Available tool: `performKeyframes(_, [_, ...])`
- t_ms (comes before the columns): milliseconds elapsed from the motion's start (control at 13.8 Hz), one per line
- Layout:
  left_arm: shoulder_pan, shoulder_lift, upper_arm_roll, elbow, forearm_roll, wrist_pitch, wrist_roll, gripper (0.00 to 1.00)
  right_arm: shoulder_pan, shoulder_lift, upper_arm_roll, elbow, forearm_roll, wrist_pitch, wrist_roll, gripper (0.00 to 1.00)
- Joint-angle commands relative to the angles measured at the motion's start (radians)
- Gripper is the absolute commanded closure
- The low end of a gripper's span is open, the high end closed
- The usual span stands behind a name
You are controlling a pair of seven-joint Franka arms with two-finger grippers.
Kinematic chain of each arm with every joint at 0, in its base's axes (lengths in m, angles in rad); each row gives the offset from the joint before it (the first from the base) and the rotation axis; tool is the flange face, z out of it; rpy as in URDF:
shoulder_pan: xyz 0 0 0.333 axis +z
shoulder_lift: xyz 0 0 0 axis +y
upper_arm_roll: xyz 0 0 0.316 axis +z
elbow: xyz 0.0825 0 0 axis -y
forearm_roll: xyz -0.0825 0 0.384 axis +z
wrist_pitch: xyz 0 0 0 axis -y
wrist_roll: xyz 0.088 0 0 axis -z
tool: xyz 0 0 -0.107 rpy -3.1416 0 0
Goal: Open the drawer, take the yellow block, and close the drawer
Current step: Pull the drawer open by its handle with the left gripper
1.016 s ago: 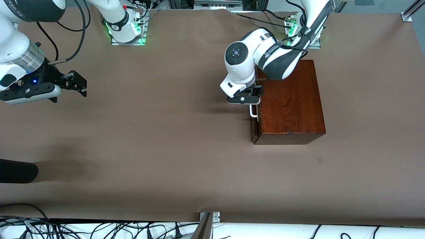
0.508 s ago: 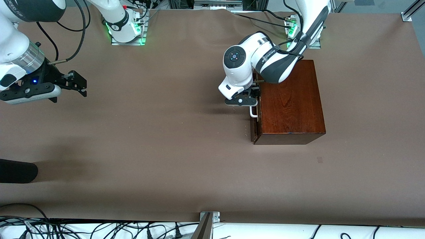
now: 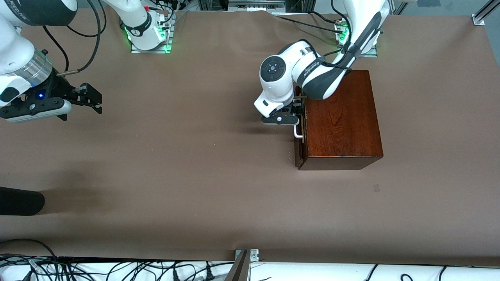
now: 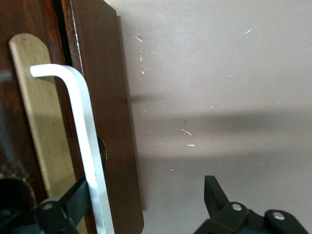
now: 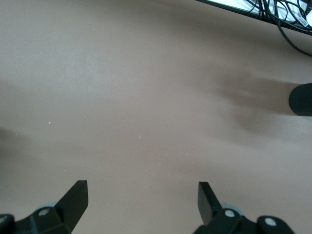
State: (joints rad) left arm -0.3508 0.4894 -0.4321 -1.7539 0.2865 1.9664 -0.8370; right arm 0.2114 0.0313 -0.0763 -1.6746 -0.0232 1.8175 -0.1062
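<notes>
The dark mahogany box [image 3: 341, 121] stands toward the left arm's end of the table. Its drawer [image 3: 299, 150] faces the right arm's end and looks shut or barely ajar, and its white bar handle [image 3: 298, 134] shows. My left gripper [image 3: 293, 117] is at the end of the handle farther from the front camera. In the left wrist view the left gripper [image 4: 146, 207] is open. One finger [image 4: 73, 197] touches the handle [image 4: 85, 146] on the box side. The other finger is over bare table. The yellow block is hidden. My right gripper [image 3: 91, 99] waits, open and empty, above the table [image 5: 141, 200].
A black cylindrical object [image 3: 19, 201] lies at the right arm's end, nearer the front camera. It also shows in the right wrist view [image 5: 300, 100]. Cables run along the table's near edge. Brown table [image 3: 195, 156] spreads in front of the drawer.
My left hand has shifted slightly away from the box toward the right arm's end. The drawer front and handle have not visibly moved. The right arm is still.
</notes>
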Motion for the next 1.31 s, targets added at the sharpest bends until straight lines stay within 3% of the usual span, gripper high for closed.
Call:
performKeyframes(0, [-0.019, 0.015, -0.002, 0.008, 0.039, 0.025, -0.017, 0.00, -0.004, 0.004, 0.003, 0.013, 0.014, -0.014, 0.005, 0.00])
performKeyframes(363, [-0.063, 0.050, -0.002, 0.033, 0.066, 0.107, -0.082, 0.00, -0.006, 0.004, 0.001, 0.013, 0.014, -0.014, 0.005, 0.00])
performKeyframes(871, [-0.152, 0.178, -0.002, 0.233, 0.056, 0.117, -0.129, 0.00, -0.006, 0.002, 0.001, 0.012, 0.014, -0.020, 0.005, 0.00])
performKeyframes(1234, [-0.162, 0.181, -0.001, 0.261, 0.062, 0.114, -0.137, 0.00, -0.004, 0.002, 0.004, 0.016, 0.013, -0.015, 0.005, 0.00])
